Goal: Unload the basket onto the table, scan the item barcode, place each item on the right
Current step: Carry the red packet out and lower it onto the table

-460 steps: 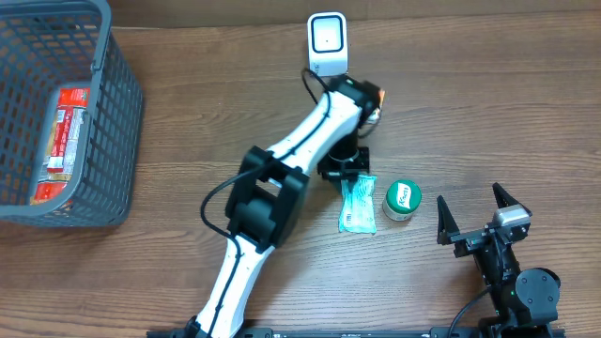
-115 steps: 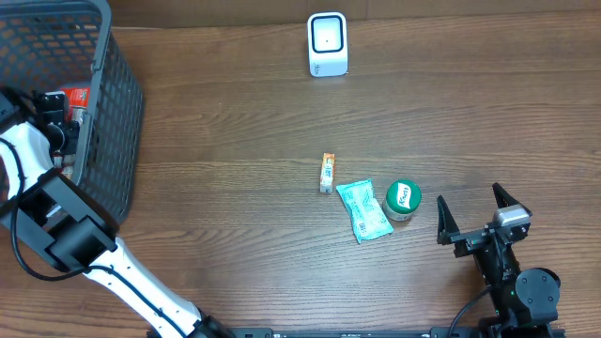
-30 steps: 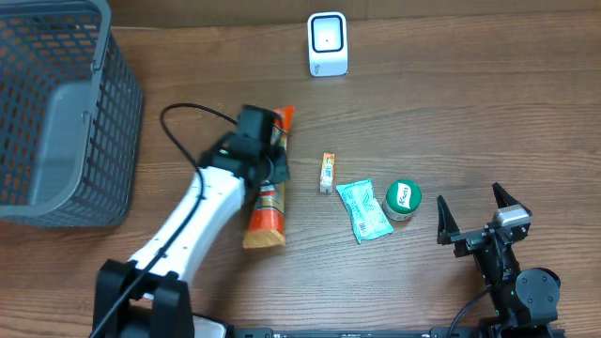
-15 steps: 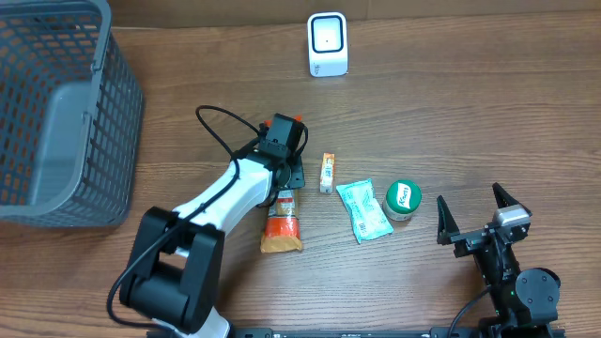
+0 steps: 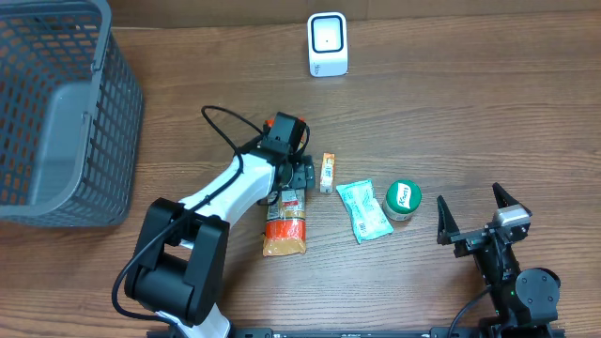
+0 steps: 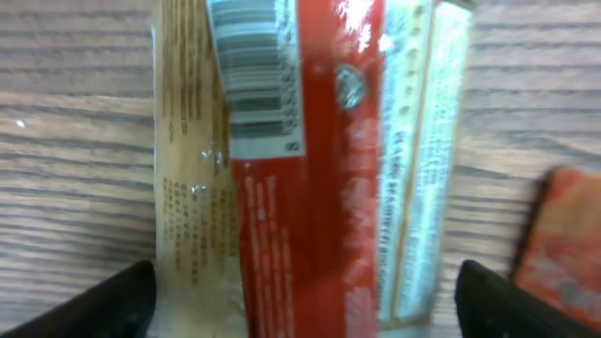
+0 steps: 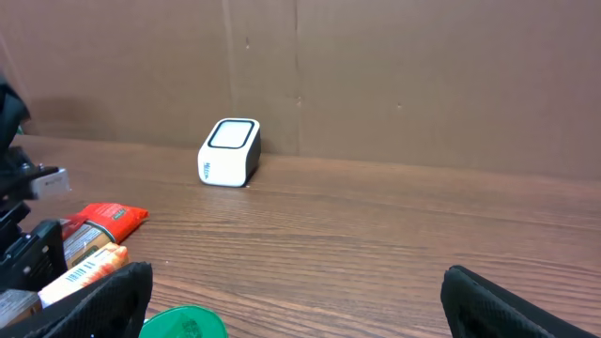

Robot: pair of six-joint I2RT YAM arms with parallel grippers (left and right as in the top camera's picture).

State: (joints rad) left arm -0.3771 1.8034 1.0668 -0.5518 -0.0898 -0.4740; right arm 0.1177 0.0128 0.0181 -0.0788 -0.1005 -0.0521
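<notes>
Nearest to me, well short of the scanner (image 5: 328,42) and off to its right, the right hand (image 5: 474,214) sat idle with its fingers spread wide and nothing between them. Closer to the scanner but still well short of it, and slightly to its left, the red snack packet (image 5: 285,225) lay flat on the worktop (image 5: 488,113). The left hand (image 6: 308,300) hovered over the packet's scanner-side end, fingers wide on either side and gripping nothing. The wrist view showed the barcode (image 6: 255,70) facing up.

I judged that the scan itself was not yet made, since the packet rested apart from the scanner. The next move called for closing on the packet, lifting it, carrying it over and turning the barcode toward the scanner's window.

Between the packet and the right hand, also short of the scanner, lay a small orange stick (image 5: 327,172), a green-and-white sachet (image 5: 363,210) and a green-lidded tub (image 5: 403,198). The sachet touched the tub.

The worktop was brown wood grain. A grey mesh basket (image 5: 103,141) stood far to the scanner's left, and a plain cardboard wall (image 7: 423,75) rose behind the scanner.
</notes>
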